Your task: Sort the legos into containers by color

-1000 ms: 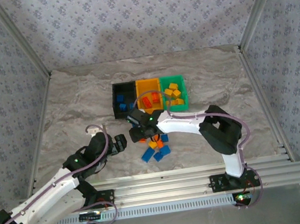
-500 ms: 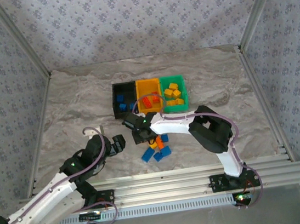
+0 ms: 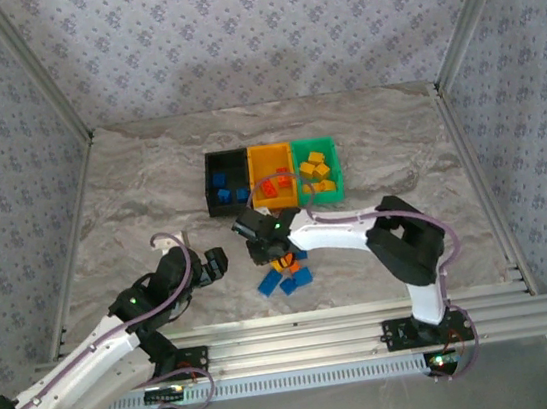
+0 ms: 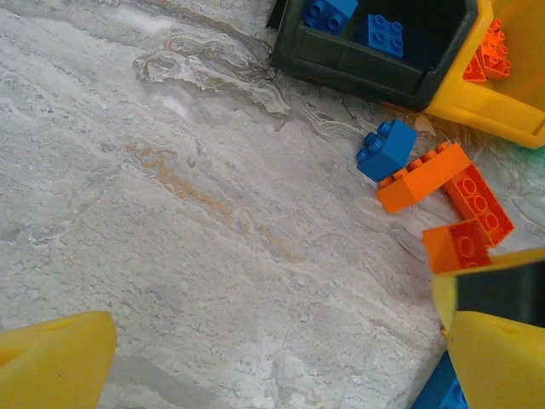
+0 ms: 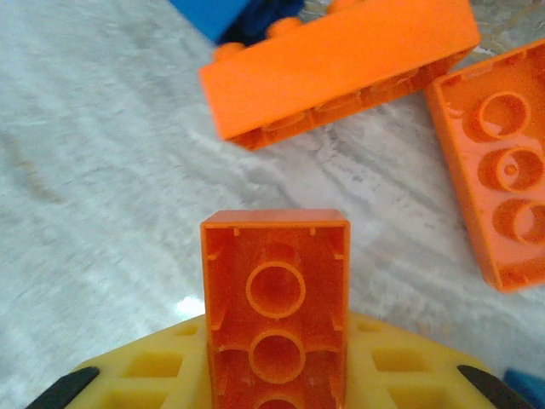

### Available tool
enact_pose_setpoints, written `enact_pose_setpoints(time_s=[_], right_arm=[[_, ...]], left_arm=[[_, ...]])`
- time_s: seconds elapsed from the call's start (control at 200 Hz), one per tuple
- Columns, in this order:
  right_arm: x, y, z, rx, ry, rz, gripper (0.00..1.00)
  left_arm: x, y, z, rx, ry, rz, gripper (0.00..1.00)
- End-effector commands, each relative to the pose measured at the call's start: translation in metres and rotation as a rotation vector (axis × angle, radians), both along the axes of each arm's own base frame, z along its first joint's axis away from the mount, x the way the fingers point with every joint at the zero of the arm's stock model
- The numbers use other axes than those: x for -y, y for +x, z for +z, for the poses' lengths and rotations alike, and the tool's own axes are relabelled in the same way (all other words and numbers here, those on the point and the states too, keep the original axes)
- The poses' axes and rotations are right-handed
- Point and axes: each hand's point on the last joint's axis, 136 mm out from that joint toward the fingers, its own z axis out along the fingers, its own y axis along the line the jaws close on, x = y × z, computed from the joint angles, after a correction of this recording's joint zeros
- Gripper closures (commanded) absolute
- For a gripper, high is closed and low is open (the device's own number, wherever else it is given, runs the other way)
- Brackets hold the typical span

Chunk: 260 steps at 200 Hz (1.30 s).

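Observation:
The containers stand joined in a row: black bin (image 3: 227,182), yellow-orange bin (image 3: 272,174), green bin (image 3: 318,172). Blue legos lie in the black bin (image 4: 375,53), red-orange ones in the middle bin, yellow-orange ones in the green. Loose legos (image 3: 284,272) lie in front of the bins: blue (image 4: 387,149), orange (image 4: 423,176), red-orange (image 4: 477,203). My right gripper (image 3: 264,245) is down among them, shut on an orange lego (image 5: 275,298) whose hollow underside faces the camera. My left gripper (image 3: 217,264) sits open over bare table to the left of the pile, its fingers (image 4: 51,362) wide apart.
Two more orange bricks (image 5: 341,64) (image 5: 498,187) lie just beyond the held one. Several blue bricks (image 3: 282,282) lie nearest the arms. Metal frame rails (image 3: 471,168) border the marble table on both sides, with open table to the left and right of the bins.
My right gripper has closed its fingers on the orange lego and shifted slightly toward the pile. The left arm drew back a little earlier and then held still.

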Motion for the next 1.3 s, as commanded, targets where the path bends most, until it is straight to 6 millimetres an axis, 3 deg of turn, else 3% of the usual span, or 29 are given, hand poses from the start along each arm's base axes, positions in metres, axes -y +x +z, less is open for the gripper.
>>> enact_pose_setpoints(time_s=[0.0, 0.15, 0.33, 0.56, 0.8, 0.884, 0.999, 1.104, 1.199, 1.294], right_arm=[[-0.007, -0.006, 0.043, 0.062, 0.099, 0.039, 0.7], [0.007, 0.0, 0.079, 0.1, 0.145, 0.03, 0.7], [0.036, 0.063, 0.109, 0.168, 0.171, -0.071, 0.7], [0.044, 0.139, 0.086, 0.129, 0.125, -0.157, 0.7], [0.046, 0.184, 0.07, 0.123, 0.098, -0.255, 0.63], [0.048, 0.19, 0.069, 0.113, 0.1, -0.277, 0.54], [0.048, 0.194, 0.076, 0.114, 0.125, -0.286, 0.35], [0.053, 0.191, 0.094, 0.147, 0.145, -0.289, 0.3], [0.055, 0.177, 0.109, 0.177, 0.189, -0.268, 0.29], [0.055, 0.149, 0.116, 0.176, 0.229, -0.226, 0.27]], left_arm=[[0.002, 0.004, 0.004, 0.009, -0.011, 0.008, 0.0], [0.007, 0.006, 0.005, 0.006, -0.013, -0.006, 0.0], [0.011, 0.008, 0.005, -0.005, -0.009, -0.015, 0.0], [0.014, 0.008, 0.006, -0.015, -0.014, -0.023, 0.0], [0.016, 0.008, 0.009, -0.031, -0.003, -0.038, 0.0], [0.017, 0.007, 0.008, -0.04, 0.001, -0.04, 0.0], [0.018, 0.008, 0.009, -0.041, -0.002, -0.04, 0.0], [0.019, 0.008, 0.013, -0.033, -0.011, -0.043, 0.0], [0.019, 0.009, 0.017, -0.024, -0.012, -0.048, 0.0], [0.018, 0.01, 0.02, -0.013, -0.012, -0.045, 0.0]])
